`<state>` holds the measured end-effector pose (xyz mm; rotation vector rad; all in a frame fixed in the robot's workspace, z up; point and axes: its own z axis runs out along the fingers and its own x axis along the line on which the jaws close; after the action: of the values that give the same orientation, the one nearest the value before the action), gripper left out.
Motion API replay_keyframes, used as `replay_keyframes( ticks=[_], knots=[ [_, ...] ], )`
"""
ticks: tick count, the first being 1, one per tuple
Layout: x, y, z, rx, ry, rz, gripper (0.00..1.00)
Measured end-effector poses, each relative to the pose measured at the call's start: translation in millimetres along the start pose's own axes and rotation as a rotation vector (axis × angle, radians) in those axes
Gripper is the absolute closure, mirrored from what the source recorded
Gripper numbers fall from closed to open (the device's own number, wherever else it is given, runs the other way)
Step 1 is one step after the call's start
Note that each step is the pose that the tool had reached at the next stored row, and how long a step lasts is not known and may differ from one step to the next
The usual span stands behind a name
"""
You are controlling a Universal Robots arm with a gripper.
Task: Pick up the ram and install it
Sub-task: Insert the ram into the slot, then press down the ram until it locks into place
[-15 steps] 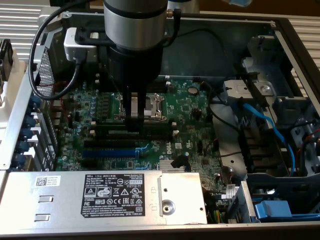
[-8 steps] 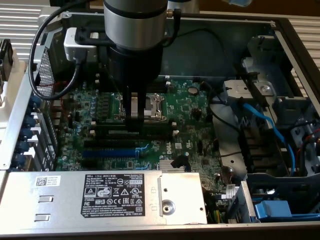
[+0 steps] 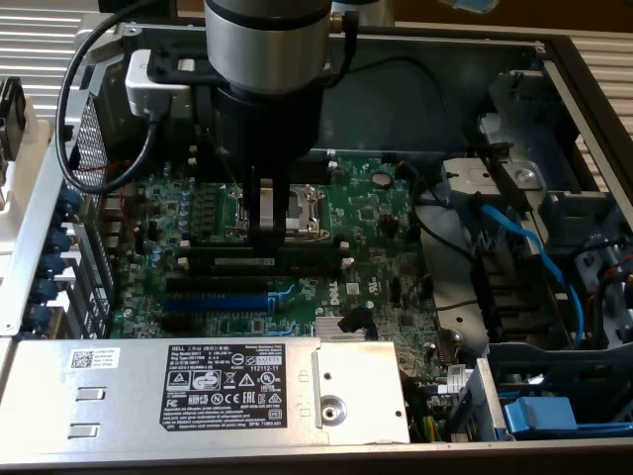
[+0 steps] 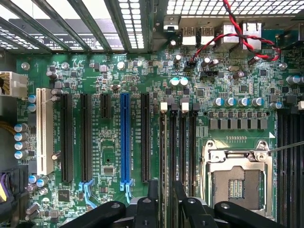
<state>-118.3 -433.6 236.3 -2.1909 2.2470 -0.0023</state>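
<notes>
Green circuit board (image 3: 381,223) is filling the bottom of the open metal computer case (image 3: 554,49), and my gripper (image 3: 269,230) is hanging straight down over it, right by the silver square processor socket (image 3: 302,208). The ram (image 3: 242,262), that long thin dark-green stick with the small white label, is sitting on edge in the row of long black memory slots directly under my fingers. From the exterior view it's looking lined up with the slot, lying parallel to the long blue slot (image 3: 213,302) nearer the grey labelled power supply box (image 3: 198,386).

Looking down from the wrist, my gripper (image 4: 165,186) is only partly open, with one black finger (image 4: 152,190) on each side of the slot line and a gap showing between them. Honestly can't tell whether the pads are touching the stick. The blue slot (image 4: 125,137) is sitting well off to one side, the socket (image 4: 237,178) to the other.
</notes>
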Motion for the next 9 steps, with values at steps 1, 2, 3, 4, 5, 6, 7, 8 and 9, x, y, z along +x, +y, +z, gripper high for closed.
replay_keyframes(
  ticks=[1, 2, 3, 4, 5, 6, 7, 8, 9],
  knots=[
    [0.0, 0.0, -0.9, 0.0007, 0.0001, 0.000, 0.74],
    [0.0, 0.0, -1.7, 0.0012, 0.0000, 0.000, 0.74],
    [0.0, 0.0, -2.3, 0.0016, 0.0000, 0.000, 0.74],
    [0.0, 0.0, -2.6, 0.0019, -0.0002, 0.000, 0.74],
    [-0.1, 0.0, -2.6, 0.0022, -0.0003, 0.000, 0.74],
    [-0.1, 0.0, -2.6, 0.0022, -0.0003, 0.000, 0.74],
    [0.0, 0.0, -2.7, 0.0021, -0.0001, 0.000, 0.74],
    [0.0, 0.0, -2.7, 0.0021, 0.0000, 0.000, 0.74],
    [0.0, 0.0, -2.7, 0.0021, -0.0001, 0.000, 0.74]
  ],
)
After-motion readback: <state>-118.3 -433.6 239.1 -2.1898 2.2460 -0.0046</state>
